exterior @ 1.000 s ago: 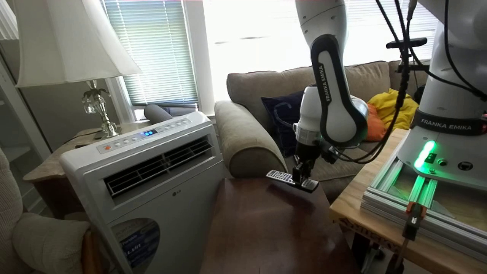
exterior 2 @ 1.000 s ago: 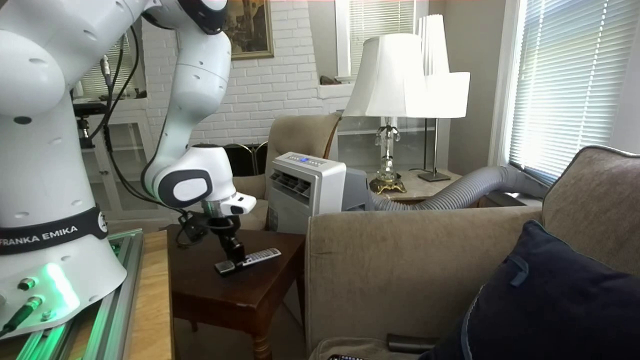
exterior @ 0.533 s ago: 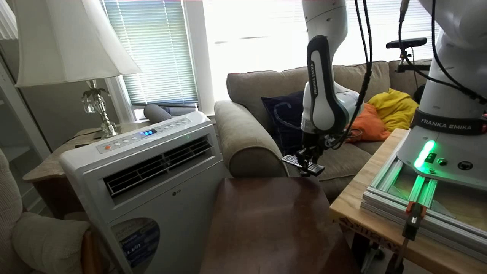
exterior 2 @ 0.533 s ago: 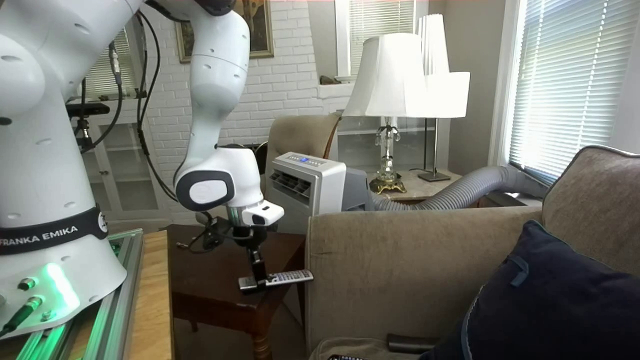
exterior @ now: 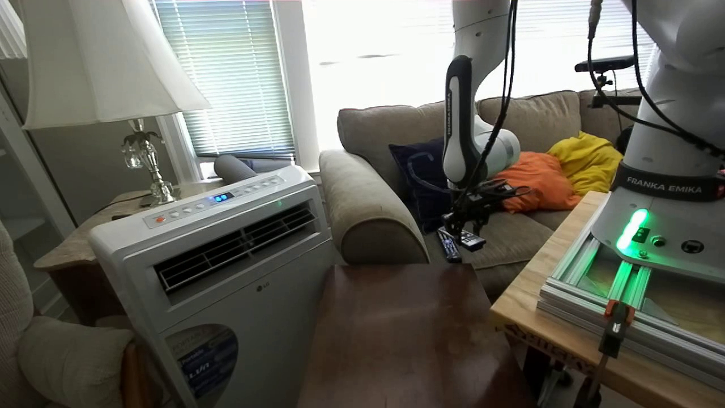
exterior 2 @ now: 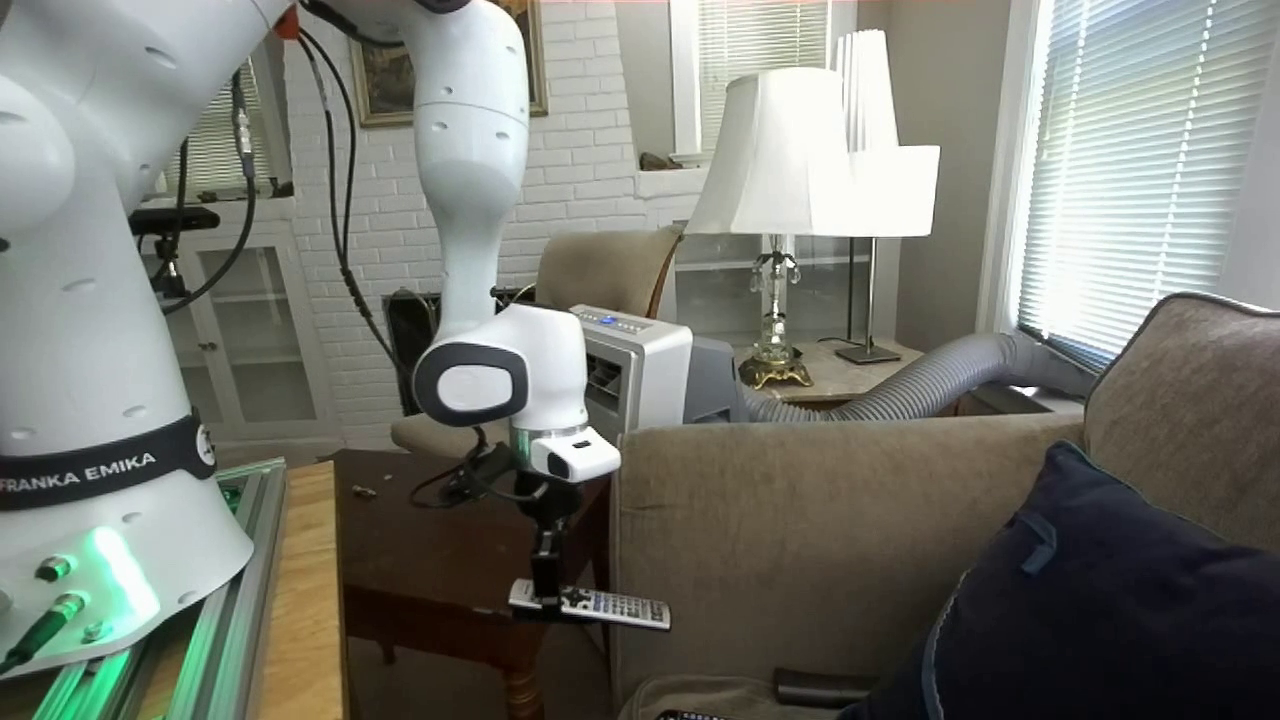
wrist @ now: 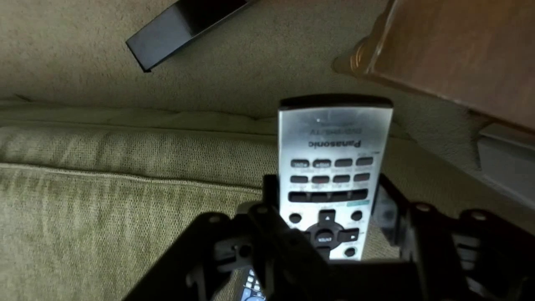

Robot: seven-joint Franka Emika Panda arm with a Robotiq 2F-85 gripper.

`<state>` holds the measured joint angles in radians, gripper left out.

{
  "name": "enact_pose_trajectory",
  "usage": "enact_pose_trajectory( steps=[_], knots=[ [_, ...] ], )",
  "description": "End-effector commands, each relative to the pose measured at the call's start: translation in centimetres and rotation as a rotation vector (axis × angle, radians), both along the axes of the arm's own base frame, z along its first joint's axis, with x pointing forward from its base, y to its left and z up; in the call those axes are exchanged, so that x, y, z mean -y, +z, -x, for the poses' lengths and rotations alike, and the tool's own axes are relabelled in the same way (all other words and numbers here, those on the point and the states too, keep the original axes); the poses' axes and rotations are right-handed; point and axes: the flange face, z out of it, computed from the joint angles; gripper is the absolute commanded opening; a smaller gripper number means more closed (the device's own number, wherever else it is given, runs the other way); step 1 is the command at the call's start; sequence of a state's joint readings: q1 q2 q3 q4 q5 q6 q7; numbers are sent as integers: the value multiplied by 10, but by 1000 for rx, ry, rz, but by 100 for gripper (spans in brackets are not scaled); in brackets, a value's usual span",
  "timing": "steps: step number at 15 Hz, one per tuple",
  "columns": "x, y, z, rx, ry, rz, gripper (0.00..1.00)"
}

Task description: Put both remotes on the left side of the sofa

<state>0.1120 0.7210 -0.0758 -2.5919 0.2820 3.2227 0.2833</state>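
panasonic remote point(wrist: 330, 163), the silver-faced one, is what remains to be placed. the robotiq gripper point(exterior 2: 546, 598) has its jaws drawn in against the long edges of it, around the arrow pad, and holds it in the air above seat level, so it does not appear to rest on anything. in an exterior view it shows low over the seat of the olive-grey sofa point(exterior: 512, 241), partly hidden by the gripper.

the black remote point(exterior: 448, 245) looks done: it lies on the seat, just beside the padded arm point(exterior: 374, 209). only a bit of it reaches into an exterior view at the bottom edge, and in the wrist view the gripper covers most of it. i take the end by that arm to be the left side the task means, since it is on the left when one faces the sofa.

so i judge the job a little past half: one remote down, the second close to its spot but not released. what is left is to carry it in, lower it, let go and back off. in the wrist view its branded end shows against the floor point(wrist: 267, 71) beyond the seat's front edge, so it probably wants to go farther in before the release, without landing across the black remote.
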Motion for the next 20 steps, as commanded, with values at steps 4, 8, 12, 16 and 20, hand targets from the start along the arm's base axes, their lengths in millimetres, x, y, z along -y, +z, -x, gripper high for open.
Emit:
enact_pose_trajectory(
  steps=[4, 8, 12, 16, 20],
  knots=[
    [54, -40, -64, 82, -290, -72, 31],
    [91, -62, -76, 85, -454, 4, 31],
    [122, -77, -81, 34, -653, 43, 31],
    [151, -92, -85, -42, -812, 63, 31],
    [172, -97, -98, -21, -722, 65, 31]
  ],
)
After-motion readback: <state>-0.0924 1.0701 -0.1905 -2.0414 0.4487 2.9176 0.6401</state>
